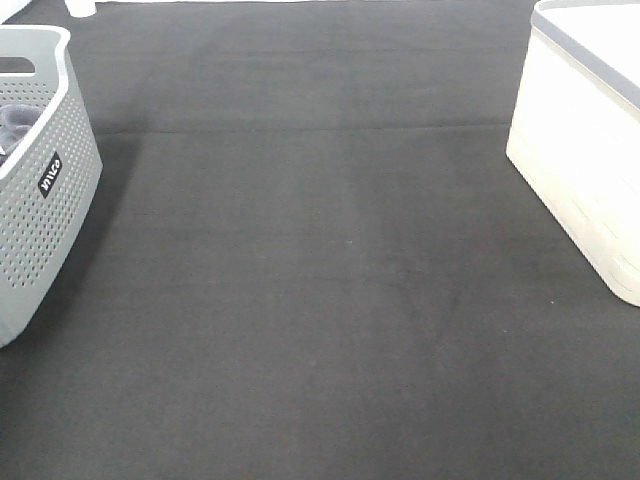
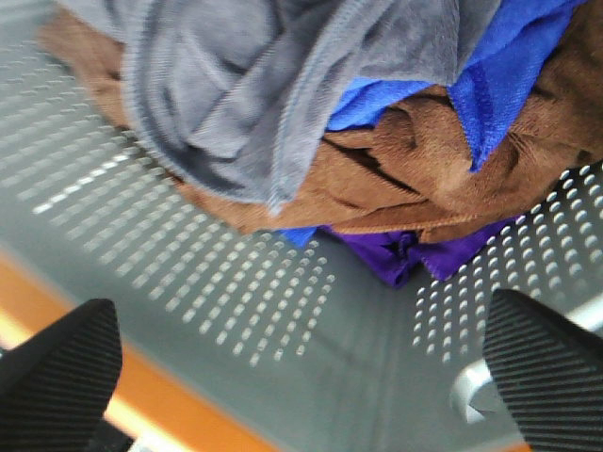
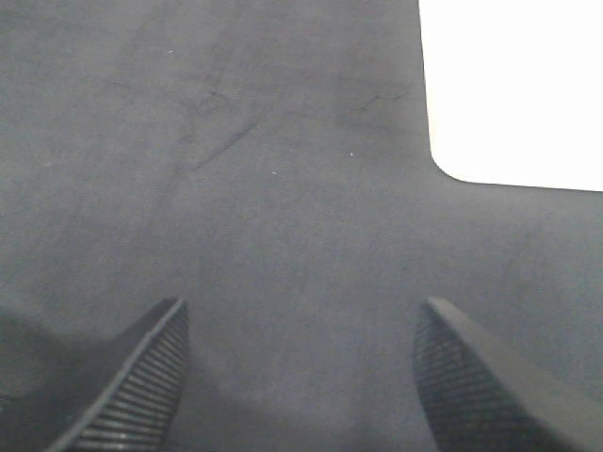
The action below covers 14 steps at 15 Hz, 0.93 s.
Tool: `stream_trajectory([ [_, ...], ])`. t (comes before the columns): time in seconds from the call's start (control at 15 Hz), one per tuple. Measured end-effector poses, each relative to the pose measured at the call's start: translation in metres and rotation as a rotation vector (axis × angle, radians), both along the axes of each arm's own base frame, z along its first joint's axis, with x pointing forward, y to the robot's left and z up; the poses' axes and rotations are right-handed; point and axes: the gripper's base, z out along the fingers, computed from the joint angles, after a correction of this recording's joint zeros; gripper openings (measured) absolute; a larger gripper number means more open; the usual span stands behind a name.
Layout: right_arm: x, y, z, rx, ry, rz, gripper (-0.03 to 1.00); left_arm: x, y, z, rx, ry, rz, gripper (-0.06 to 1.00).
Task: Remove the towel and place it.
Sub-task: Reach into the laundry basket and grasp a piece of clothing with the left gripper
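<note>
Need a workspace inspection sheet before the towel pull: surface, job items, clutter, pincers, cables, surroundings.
Surface: black mat, faintly creased.
Job's things: grey-blue towel lying over the pile in the grey perforated basket, at the left.
Clutter: brown cloth, blue cloth and purple cloth beneath the towel.
Grippers: left pincer open by the basket, holding nothing; right pincer open above the mat, holding nothing.
Cables: nothing seen.
Surroundings: white bin with grey rim, at the right.

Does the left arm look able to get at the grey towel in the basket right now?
Probably yes. The left gripper is open and faces into the basket. The towel lies on top of the brown cloth and blue cloth, with nothing over it.
</note>
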Motion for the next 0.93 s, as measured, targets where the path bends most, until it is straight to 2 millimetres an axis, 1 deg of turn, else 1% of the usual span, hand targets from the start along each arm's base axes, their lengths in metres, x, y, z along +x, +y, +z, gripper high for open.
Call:
stream_trajectory([
  [0.2,0.000,0.000,0.000,0.000,0.000,0.000,0.66,0.024,0.003,-0.043,0.029,0.076,-0.032,0.99],
  [0.4,0.000,0.000,0.000,0.000,0.000,0.000,0.66,0.037,0.008,-0.063,0.083,0.079,-0.078,0.98],
  [0.53,0.000,0.000,0.000,0.000,0.000,0.000,0.66,0.046,0.006,-0.077,0.093,0.072,-0.114,0.93],
  [0.6,0.000,0.000,0.000,0.000,0.000,0.000,0.66,0.046,0.006,-0.077,0.093,0.072,-0.114,0.93],
  [0.73,0.000,0.000,0.000,0.000,0.000,0.000,0.66,0.054,-0.005,-0.094,0.113,0.097,-0.170,0.86],
  [0.8,0.000,0.000,0.000,0.000,0.000,0.000,0.66,0.056,-0.009,-0.099,0.116,0.111,-0.190,0.79],
  [0.87,0.000,0.000,0.000,0.000,0.000,0.000,0.66,0.056,-0.009,-0.099,0.116,0.111,-0.190,0.79],
  [0.93,0.000,0.000,0.000,0.000,0.000,0.000,0.66,0.056,-0.010,-0.100,0.118,0.119,-0.202,0.63],
])
